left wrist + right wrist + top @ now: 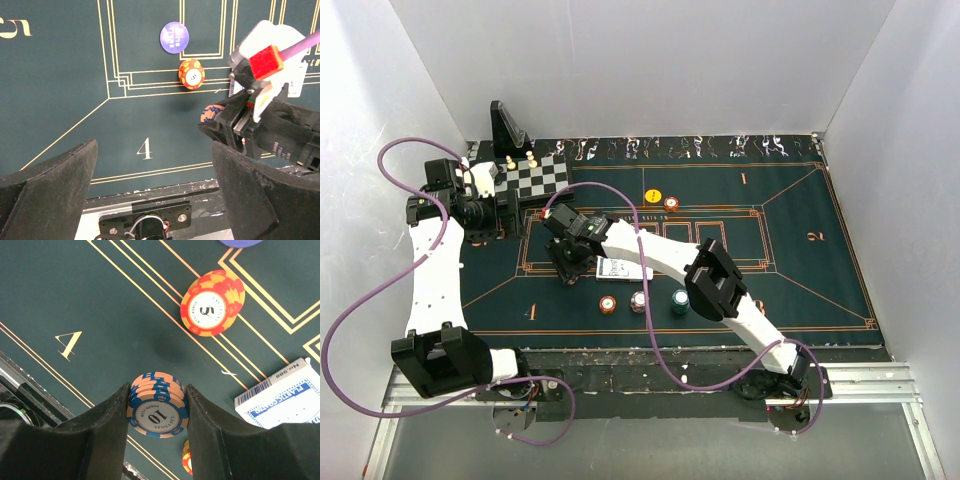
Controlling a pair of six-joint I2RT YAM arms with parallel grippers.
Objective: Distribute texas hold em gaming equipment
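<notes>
Right gripper (158,392) clamped on "10" chip stack (157,415) between its fingers, left part of mat (75,290) by the "4", "5" chips (210,302) nearby, left gripper (154,146) wide, empty, far left.

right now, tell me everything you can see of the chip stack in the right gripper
The chip stack is a few round chips, peach with blue edge stripes, plastic-looking; the top face has a white centre marked 10. The black fingers of the right gripper pinch its rims, one each side, face toward the wrist camera, over the green mat near the gold 4. Whether it touches the mat cannot be told.
</notes>
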